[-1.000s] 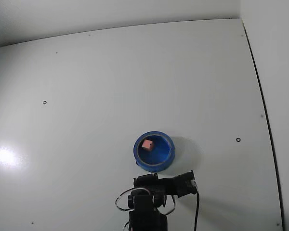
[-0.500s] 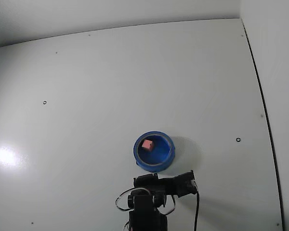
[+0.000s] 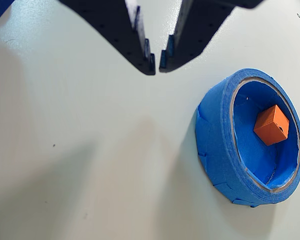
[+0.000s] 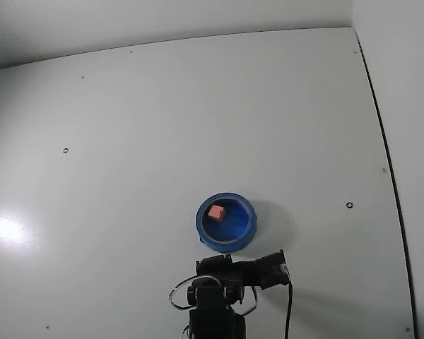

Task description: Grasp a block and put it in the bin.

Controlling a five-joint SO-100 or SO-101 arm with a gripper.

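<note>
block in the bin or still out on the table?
In. The block lies inside the bin, rim all around it; the fixed view agrees. The gripper is beside the bin, nearly shut, empty.

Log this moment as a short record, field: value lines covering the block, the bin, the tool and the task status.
block: orange-pink cube, lying inside the bin, off-centre
bin: round blue container, upright on the white table
tool: empty, tips nearly touching, above bare table beside the bin in the wrist view
contact: tool touches neither block nor bin
task status: block is in the bin
</note>
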